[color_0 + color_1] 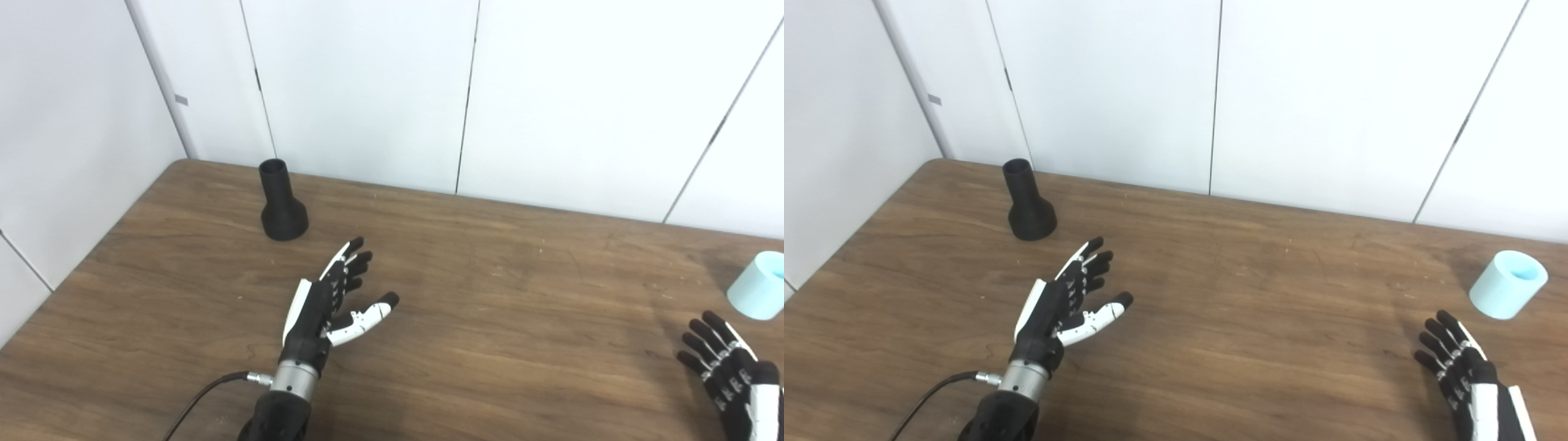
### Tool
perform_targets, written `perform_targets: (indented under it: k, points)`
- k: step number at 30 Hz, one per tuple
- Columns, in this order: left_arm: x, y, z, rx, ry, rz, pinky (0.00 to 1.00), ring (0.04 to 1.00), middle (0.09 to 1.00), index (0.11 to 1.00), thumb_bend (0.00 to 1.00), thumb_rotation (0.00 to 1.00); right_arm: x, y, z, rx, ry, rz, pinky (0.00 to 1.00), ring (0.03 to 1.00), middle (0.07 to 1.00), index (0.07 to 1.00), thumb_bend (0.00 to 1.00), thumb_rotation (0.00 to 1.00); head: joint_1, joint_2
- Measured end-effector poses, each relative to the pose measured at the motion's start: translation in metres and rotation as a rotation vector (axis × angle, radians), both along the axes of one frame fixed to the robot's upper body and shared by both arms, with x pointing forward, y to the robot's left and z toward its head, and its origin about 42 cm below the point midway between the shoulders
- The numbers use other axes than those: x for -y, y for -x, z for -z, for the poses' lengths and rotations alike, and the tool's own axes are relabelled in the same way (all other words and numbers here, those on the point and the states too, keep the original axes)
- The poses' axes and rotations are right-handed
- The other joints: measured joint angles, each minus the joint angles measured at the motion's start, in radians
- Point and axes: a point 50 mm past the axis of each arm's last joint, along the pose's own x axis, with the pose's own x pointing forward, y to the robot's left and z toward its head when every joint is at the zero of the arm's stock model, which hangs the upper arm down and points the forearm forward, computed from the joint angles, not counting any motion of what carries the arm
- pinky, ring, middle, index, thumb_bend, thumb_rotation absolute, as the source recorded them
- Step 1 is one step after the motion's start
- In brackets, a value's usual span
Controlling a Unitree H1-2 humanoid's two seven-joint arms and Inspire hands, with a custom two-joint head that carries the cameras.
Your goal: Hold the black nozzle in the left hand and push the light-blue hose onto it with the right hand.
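1. Nearest, the right hand (1467, 373) is seen with fingers spread, nothing held.
2. The left hand (327, 306) is likewise held empty, fingers straight and close together, thumb apart.
3. Just beyond the right fingertips, the short light-blue plastic hose section (1508, 284) is found standing upright on the brown wooden table (490, 306); it is judged light and slightly yielding, best wrapped around its wall.
4. Farther beyond the left fingertips, the black flared plastic nozzle (281, 202) stands upright; it is judged rigid, best taken at the wide base.
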Motion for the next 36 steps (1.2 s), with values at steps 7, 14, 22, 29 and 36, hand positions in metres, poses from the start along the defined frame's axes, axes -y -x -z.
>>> perform_targets:
  k: [7, 14, 22, 29, 36]
  points:
    - [-0.019, -0.002, -0.009, 0.03, -0.052, -0.102, 0.84, 0.865, 0.856, 0.868, 0.71, 0.11, 0.004, -0.002, 0.0, 0.004, -0.015, 0.009, 0.84, 0.877, 0.878, 0.891, 0.58, 0.98, 0.005, -0.015]
    - [-0.053, 0.0, -0.023, 0.046, -0.047, -0.187, 0.92, 0.904, 0.881, 0.919, 0.81, 0.09, 0.015, -0.007, 0.0, 0.018, -0.002, 0.007, 0.84, 0.875, 0.879, 0.893, 0.58, 0.98, 0.025, -0.025]
    - [-0.07, -0.002, -0.043, -0.009, -0.144, -0.263, 0.97, 0.945, 0.939, 0.968, 0.8, 0.07, 0.018, -0.009, 0.0, 0.025, 0.006, 0.01, 0.83, 0.873, 0.879, 0.893, 0.57, 0.99, 0.032, -0.035]
    - [-0.099, -0.011, -0.05, -0.061, -0.3, -0.351, 0.99, 0.972, 0.951, 0.96, 0.79, 0.29, 0.018, -0.01, 0.0, 0.022, 0.011, 0.013, 0.82, 0.867, 0.874, 0.887, 0.58, 0.98, 0.029, -0.043]
    - [-0.148, -0.04, -0.045, -0.158, -0.511, -0.427, 1.0, 0.961, 0.939, 0.948, 0.8, 0.36, 0.02, -0.012, 0.001, 0.032, 0.015, 0.016, 0.8, 0.856, 0.871, 0.885, 0.59, 0.97, 0.034, -0.055]
